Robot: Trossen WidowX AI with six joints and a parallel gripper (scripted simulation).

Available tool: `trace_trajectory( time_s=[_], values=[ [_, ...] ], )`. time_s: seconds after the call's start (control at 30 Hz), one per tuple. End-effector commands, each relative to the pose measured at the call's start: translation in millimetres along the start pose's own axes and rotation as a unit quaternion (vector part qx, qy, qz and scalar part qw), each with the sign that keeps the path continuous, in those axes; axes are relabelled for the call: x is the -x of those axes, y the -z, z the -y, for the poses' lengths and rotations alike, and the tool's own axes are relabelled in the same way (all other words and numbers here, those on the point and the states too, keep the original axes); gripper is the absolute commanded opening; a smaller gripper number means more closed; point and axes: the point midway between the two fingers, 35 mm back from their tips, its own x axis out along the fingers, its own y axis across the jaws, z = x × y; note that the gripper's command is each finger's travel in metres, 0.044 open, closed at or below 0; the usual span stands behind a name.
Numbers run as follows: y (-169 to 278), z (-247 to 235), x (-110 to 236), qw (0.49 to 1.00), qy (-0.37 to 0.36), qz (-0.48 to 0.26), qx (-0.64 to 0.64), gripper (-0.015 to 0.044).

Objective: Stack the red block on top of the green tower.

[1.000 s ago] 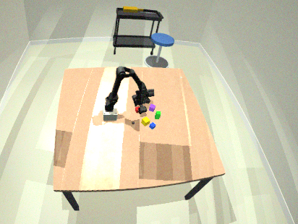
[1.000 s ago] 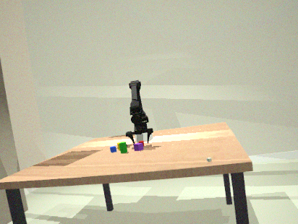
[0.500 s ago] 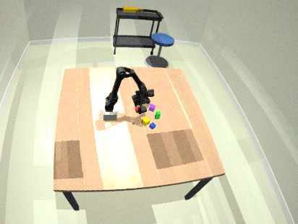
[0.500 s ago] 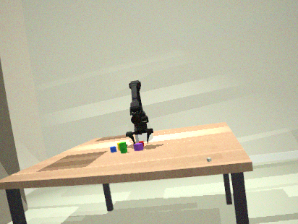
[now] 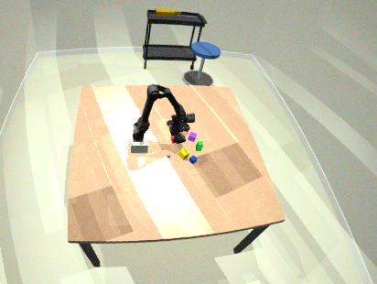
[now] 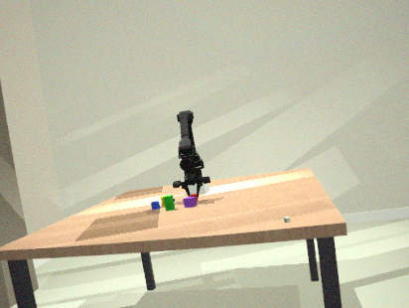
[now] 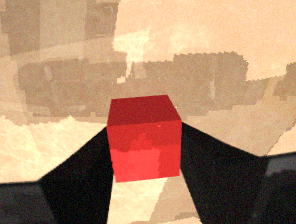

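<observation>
The red block (image 7: 145,142) (image 5: 172,139) (image 6: 194,195) sits on the wooden table (image 5: 114,206) (image 6: 248,219) between my two dark fingers. My gripper (image 7: 142,129) (image 5: 177,136) (image 6: 193,192) is low at the table and shut on the red block, with a finger pressed against each side. The green tower (image 5: 199,146) (image 6: 169,202) stands upright a short way to the right of the gripper in the top view. It does not show in the wrist view.
A purple block (image 5: 192,136) (image 6: 190,202) lies close beside the gripper. A yellow block (image 5: 184,153) and a blue block (image 5: 193,158) (image 6: 155,205) lie near the tower. A tiny white cube (image 6: 287,219) sits near a table edge. A black cart (image 5: 174,34) and a blue stool (image 5: 205,49) stand beyond the table.
</observation>
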Motion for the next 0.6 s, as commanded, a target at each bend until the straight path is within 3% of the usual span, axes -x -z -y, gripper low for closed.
trace_trajectory(
  time_s=[0.0,0.1,0.57],
  values=[
    [0,0,1,1.0,-0.001,0.0,-0.001,0.0078],
    [0,0,8,1.0,-0.001,0.0,-0.001,0.0],
    [-1,0,77,1.0,-0.001,0.0,-0.001,0.0]
  ],
)
